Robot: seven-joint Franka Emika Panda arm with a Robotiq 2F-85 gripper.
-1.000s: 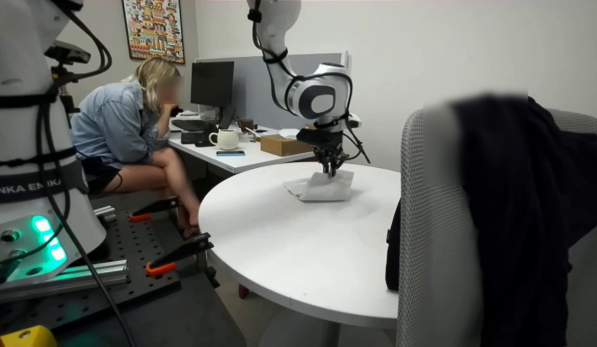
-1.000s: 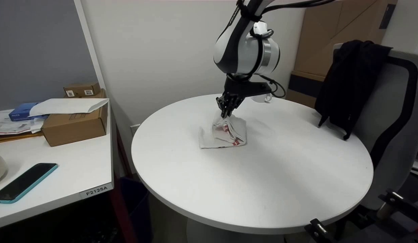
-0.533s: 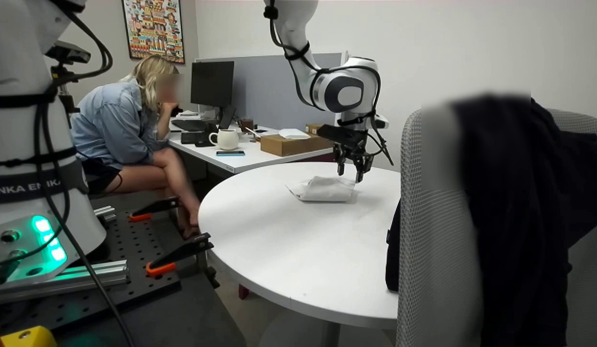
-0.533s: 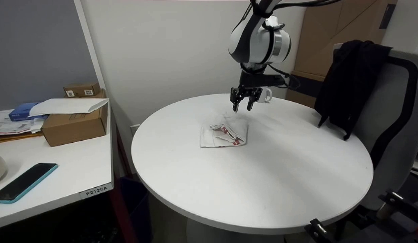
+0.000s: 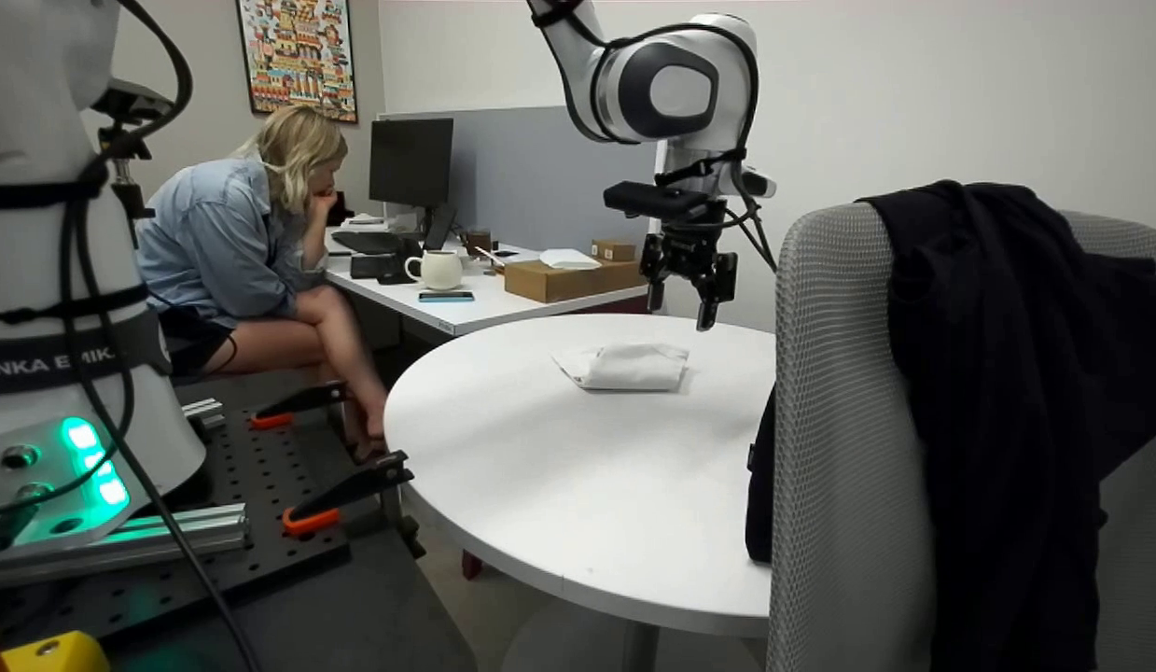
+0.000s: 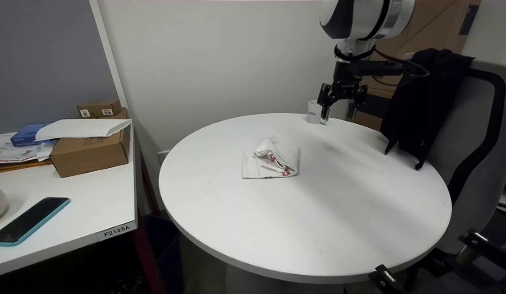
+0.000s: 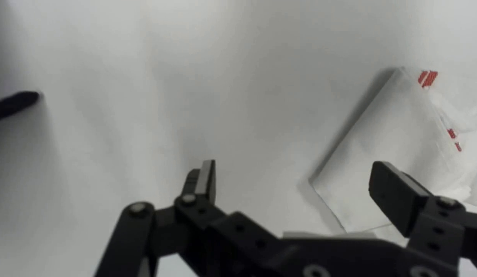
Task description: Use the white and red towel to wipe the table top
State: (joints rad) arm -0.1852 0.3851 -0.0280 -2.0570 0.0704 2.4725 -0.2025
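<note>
The white and red towel (image 6: 273, 161) lies folded and bunched on the round white table top (image 6: 318, 232), its red marks showing on the folds. In another exterior view the towel (image 5: 636, 367) appears as a low white bundle. My gripper (image 5: 680, 315) hangs in the air above the table, clear of the cloth, fingers spread with nothing between them. From a different side the gripper (image 6: 338, 117) stands well to the right of the towel. In the wrist view the towel (image 7: 392, 142) lies below and to the right, partly covered by one finger of the gripper (image 7: 294, 163).
A white mug (image 6: 313, 112) stands at the table's far edge, close behind the gripper in that view. A chair (image 5: 839, 448) with a dark jacket (image 5: 988, 373) borders the table. A desk (image 6: 85, 192) with boxes is beside it, and a person (image 5: 232, 224) sits there.
The fingers have spread apart and let go of the towel. The gripper has risen and moved away from it, rightward in both exterior views. The towel's raised fold has sunk down.
</note>
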